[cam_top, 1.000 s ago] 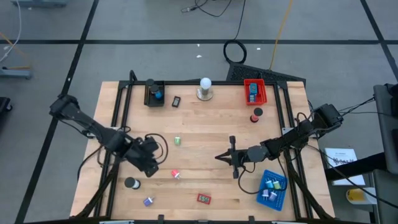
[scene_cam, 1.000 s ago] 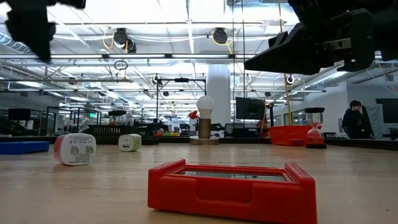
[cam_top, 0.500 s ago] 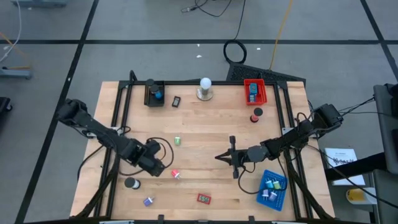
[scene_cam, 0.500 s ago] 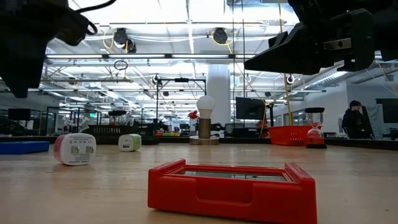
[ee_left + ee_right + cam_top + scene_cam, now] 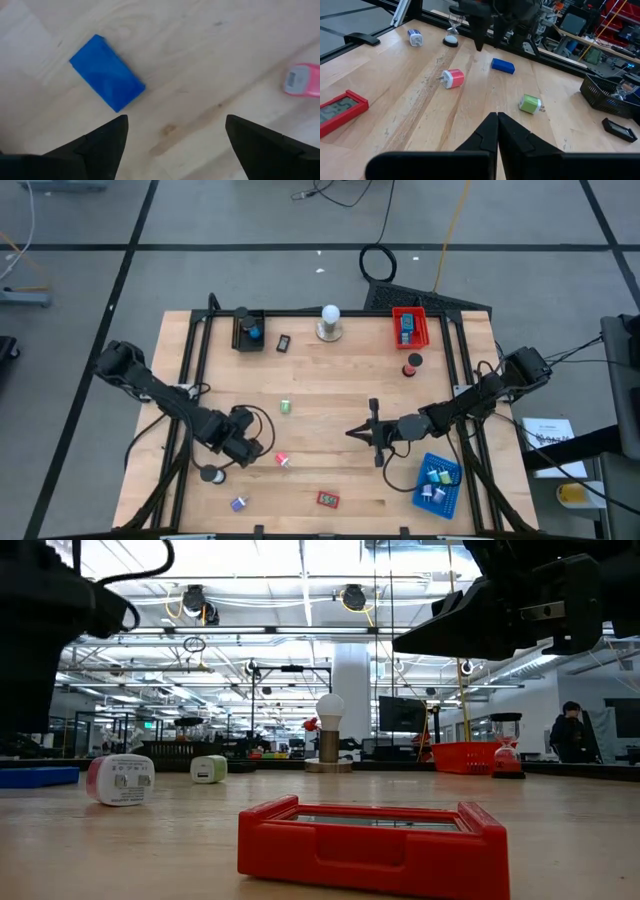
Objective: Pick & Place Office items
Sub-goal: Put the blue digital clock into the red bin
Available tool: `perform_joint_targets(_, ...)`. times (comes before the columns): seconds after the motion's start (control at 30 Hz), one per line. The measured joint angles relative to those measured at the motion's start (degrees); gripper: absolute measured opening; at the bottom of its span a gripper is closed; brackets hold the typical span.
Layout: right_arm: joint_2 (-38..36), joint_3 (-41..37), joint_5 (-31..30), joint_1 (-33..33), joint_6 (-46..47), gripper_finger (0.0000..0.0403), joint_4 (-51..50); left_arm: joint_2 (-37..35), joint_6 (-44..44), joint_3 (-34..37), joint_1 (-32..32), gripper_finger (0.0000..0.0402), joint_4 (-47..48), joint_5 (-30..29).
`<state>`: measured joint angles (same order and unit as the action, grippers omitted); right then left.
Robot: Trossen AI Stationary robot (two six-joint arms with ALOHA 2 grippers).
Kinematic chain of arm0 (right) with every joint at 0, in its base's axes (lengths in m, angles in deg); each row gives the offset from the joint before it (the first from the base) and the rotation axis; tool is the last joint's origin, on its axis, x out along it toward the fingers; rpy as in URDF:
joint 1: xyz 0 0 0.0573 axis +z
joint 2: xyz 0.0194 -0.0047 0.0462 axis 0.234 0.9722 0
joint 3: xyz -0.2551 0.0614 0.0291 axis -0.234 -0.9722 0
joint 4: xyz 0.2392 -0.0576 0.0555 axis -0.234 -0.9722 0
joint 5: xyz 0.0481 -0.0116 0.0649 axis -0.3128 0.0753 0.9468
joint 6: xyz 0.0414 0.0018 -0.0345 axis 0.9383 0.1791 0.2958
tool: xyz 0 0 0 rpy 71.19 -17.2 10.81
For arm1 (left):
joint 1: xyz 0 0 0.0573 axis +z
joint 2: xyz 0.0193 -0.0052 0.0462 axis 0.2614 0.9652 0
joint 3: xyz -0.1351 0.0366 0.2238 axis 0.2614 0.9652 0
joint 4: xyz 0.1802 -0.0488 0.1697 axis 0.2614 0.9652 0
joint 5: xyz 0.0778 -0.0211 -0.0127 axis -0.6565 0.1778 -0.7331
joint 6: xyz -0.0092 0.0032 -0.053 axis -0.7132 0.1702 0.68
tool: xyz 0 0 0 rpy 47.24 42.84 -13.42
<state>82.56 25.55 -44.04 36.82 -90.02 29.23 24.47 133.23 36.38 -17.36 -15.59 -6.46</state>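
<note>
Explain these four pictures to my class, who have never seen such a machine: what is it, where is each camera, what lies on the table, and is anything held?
This is a robot with two dark arms at a wooden table, each ending in a two-finger gripper. One camera looks straight down, one sits at table-top height, and one rides on each wrist. On the table lie a blue block, a pink plug, a green plug, a red digital timer, a black hourglass, a red hourglass, a bulb-shaped lamp, and a black tray, a red tray and a blue tray. The left gripper hangs open over the table near the blue block. The right gripper is shut and empty, near the table's middle. Nothing is held.
</note>
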Motion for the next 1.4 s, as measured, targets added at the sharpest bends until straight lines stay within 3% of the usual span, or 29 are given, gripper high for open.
perform_joint_targets(0.2, 0.0, 0.0, 0.0, 0.0, 0.0, 0.0004, 0.0, 0.0, 0.5, 4.1, -0.2, 0.0337, -5.2, 0.2)
perform_joint_targets(0.53, 0.0, 0.0, 0.0, 0.0, 0.0, 0.0004, 0.0, 0.0, 1.1, 7.0, -0.4, 0.0330, -4.1, 0.1)
perform_joint_targets(0.93, 0.0, 0.0, 0.0, 0.0, 0.0, 0.0004, 0.0, 0.0, -0.4, 7.0, 1.1, 0.0185, -1.3, -1.3)
perform_joint_targets(1.07, 0.0, 0.0, 0.0, 0.0, 0.0, 0.0004, 0.0, 0.0, 2.0, 7.0, 1.8, 0.0158, -1.9, -1.8)
perform_joint_targets(1.2, 0.0, 0.0, 0.0, 0.0, 0.0, 0.0004, 0.0, 0.0, 2.0, 7.0, 2.4, 0.0170, -2.1, -1.8)
perform_joint_targets(1.4, 0.0, 0.0, 0.0, 0.0, 0.0, 0.0004, 0.0, 0.0, 1.4, 7.0, 2.5, 0.0237, 0.7, -2.1)
